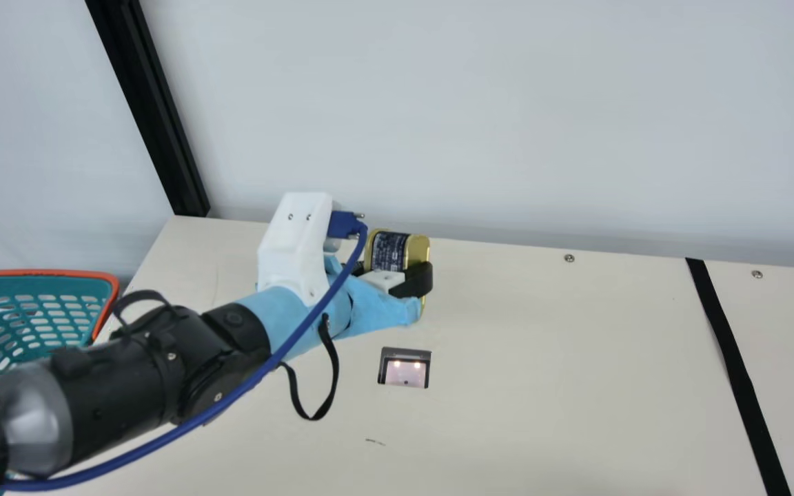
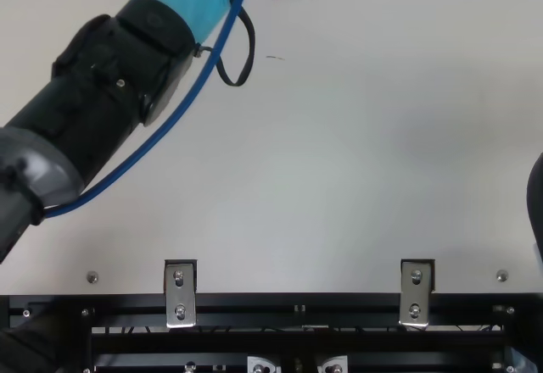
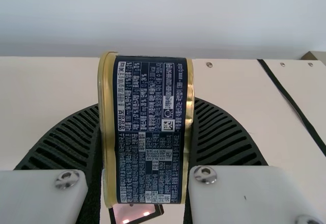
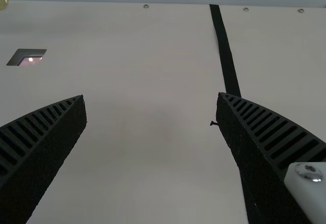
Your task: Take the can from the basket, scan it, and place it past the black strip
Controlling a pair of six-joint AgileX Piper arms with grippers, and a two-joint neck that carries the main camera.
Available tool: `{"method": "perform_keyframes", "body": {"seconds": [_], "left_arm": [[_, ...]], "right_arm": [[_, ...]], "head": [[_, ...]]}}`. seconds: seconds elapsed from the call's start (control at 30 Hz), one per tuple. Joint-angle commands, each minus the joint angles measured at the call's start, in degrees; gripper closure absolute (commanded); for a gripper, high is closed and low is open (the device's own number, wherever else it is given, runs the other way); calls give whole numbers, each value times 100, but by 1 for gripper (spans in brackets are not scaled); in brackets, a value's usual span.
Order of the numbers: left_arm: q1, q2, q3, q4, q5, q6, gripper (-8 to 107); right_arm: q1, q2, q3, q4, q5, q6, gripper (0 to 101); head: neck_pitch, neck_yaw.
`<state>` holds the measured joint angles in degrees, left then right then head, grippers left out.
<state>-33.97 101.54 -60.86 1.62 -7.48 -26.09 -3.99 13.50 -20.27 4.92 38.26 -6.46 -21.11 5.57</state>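
Can [image 1: 397,251]: we hold it clamped in left gripper [image 1: 393,270], above table [image 1: 542,386], near lit scanner window [image 1: 406,373], left of black strip [image 1: 731,348]. Right gripper [image 4: 152,96]: fingers wide apart. Basket [image 1: 38,273]: at left.

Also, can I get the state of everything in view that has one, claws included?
Can: gripped, raised off the table
Left claw: shut on the can
Right claw: open, nothing between its fingers
Scanner window: lit
Basket: upright, partly out of view, contents not fully visible
Black strip: lying flat on the table
Blue cable: plugged in at the left wrist
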Motion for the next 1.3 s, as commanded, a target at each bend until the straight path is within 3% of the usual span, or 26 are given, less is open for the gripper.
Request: {"method": "perform_keyframes", "body": {"seconds": [0.0,0.17,0.2,0.63,1.13,1.27], "left_arm": [[-76,46,67,-359,-246,360,89],[-324,176,222,-957,-672,986,89],[-278,156,203,-703,-544,726,89],[-319,217,268,-1068,-839,1147,89],[-313,476,672,-1063,-1895,1352,89],[-320,466,666,-1064,-1881,1348,89]], "right_arm": [[0,0,0,0,0,0,0],[0,0,0,0,0,0,0],[0,0,0,0,0,0,0],[0,0,0,0,0,0,0],[0,0,0,0,0,0,0],[0,0,0,0,0,0,0]], "head": [[-159,-45],[-159,-45],[-159,-45],[-159,-45],[-159,-45],[-159,-45]]}}
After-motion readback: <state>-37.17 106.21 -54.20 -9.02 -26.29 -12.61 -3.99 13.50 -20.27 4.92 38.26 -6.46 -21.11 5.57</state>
